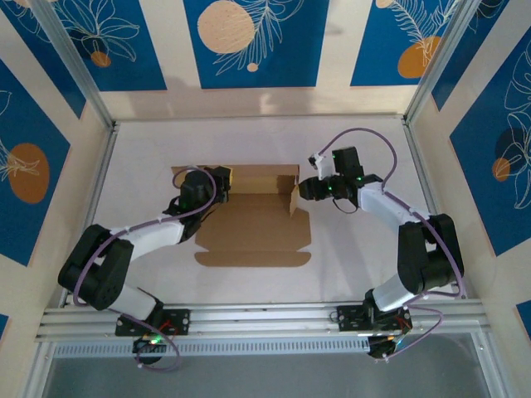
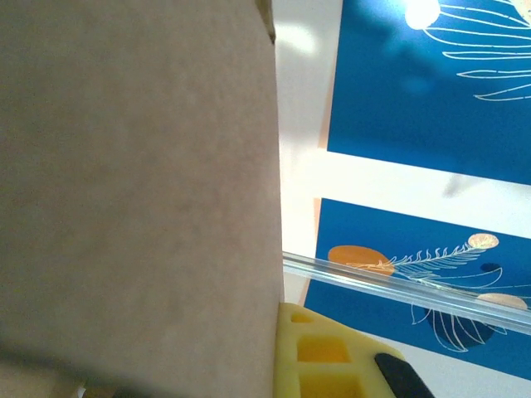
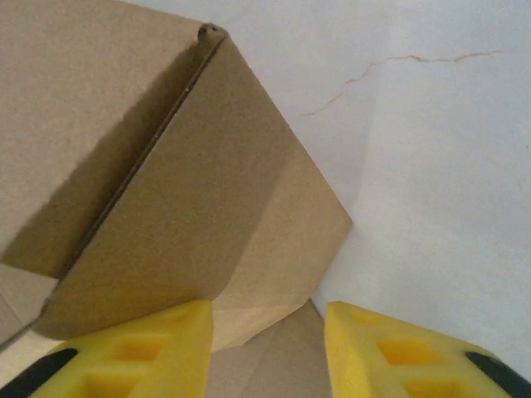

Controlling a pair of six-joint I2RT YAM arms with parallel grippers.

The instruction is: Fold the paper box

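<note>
paper box (image 1: 253, 228) sits mid worktop (image 1: 357, 265), partly formed: base flat, back wall standing, front flap flat towards the arms, right side flap (image 1: 295, 199) raised

left claw (image 1: 222, 178) is at the box's left end by the back wall. in the left wrist view a cardboard panel (image 2: 133, 182) covers the left half, its edge tight against the one yellow finger (image 2: 323, 356) in shot, the other finger hidden behind it. claw fully closed, reads as a pinch on that panel

right claw (image 1: 305, 187) is at the right end, just beside the raised side flap. right wrist view: the fingers (image 3: 149, 348) stand apart with a clear gap, claw (image 3: 267, 348) partly open and clamping nothing. the folded cardboard corner (image 3: 207, 207) fills the left of that view, its bottom edge dipping into the gap. can't tell if either pad touches it. white worktop (image 3: 431, 166) to the right, with a thin crack line (image 3: 398, 62)
</note>
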